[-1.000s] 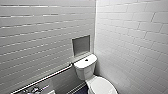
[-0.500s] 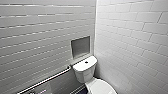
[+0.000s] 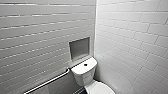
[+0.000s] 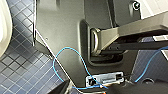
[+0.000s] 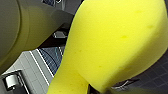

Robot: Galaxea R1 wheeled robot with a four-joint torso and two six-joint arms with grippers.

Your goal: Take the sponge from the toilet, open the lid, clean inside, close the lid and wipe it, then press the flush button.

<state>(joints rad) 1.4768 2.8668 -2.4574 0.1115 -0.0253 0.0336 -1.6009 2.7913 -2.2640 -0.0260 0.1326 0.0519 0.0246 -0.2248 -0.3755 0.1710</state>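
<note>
The right gripper (image 5: 96, 88) is clenched on the sponge (image 5: 112, 45), which hangs above the floor (image 5: 53, 56) close to the wrist camera. The sponge's broad rounded lobe narrows toward its waist. The direction of its long axis in the room cannot be told. The state of the left gripper cannot be told.

The toilet (image 3: 83, 72) stands in the far corner of the room. Its tank backs against the left wall (image 3: 35, 45), below a recessed niche (image 3: 79, 48). Its long axis runs from the tank toward the near right. The flush button (image 3: 85, 64) sits at the centre of the tank top. The lid (image 3: 101, 88) appears to be down.

A metal grab rail (image 3: 47, 82) runs along the left wall, just left of the tank. Both walls carry white rectangular tiles. The floor is dark blue mosaic of small squares.
</note>
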